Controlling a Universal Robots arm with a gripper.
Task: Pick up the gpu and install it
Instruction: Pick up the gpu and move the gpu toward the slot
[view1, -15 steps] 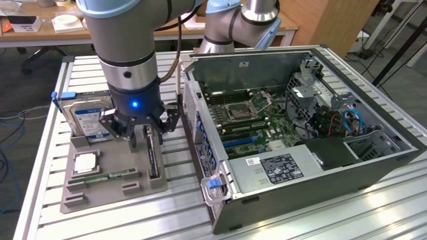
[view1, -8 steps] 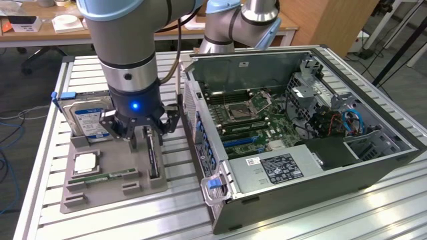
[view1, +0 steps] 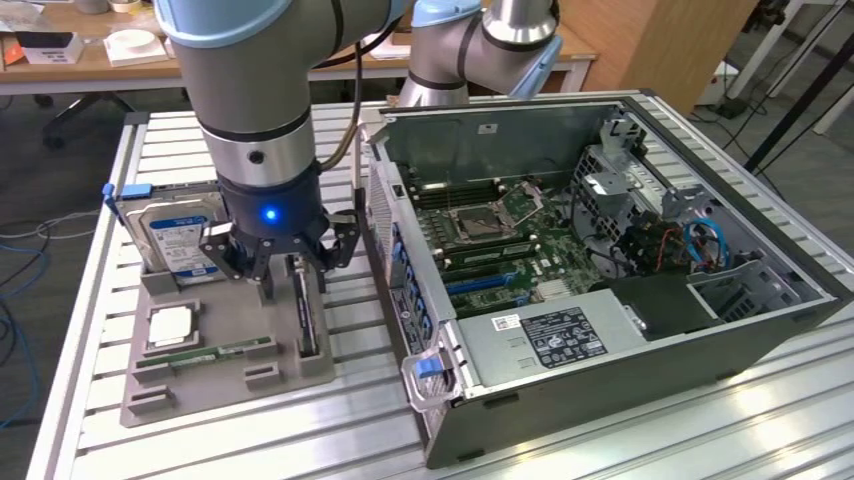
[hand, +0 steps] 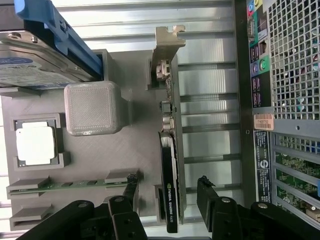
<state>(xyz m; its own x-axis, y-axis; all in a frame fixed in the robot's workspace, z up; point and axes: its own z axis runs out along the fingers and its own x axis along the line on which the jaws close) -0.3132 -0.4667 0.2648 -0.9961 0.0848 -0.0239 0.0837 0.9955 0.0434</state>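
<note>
GPU: thin black circuit card (hand: 168, 150) with silver bracket, stood on edge in grey slotted fixture (hand: 115, 160).
Tool: black two-fingered tool (hand: 167, 194), spread wide, empty, positioned astride the card.
Grasp: best taken squarely and centred.

The slatted table (view1: 200, 440) bears a grey holder (view1: 224, 392) and a computer case (view1: 641, 385) (open).

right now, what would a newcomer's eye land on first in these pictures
The open pincer hangs over the grey tray, a finger on each side of the gpu standing on edge there. At the exterior view's right lies the opened computer case, its motherboard bare; a blue-labelled hard drive stands in the tray too.
</note>
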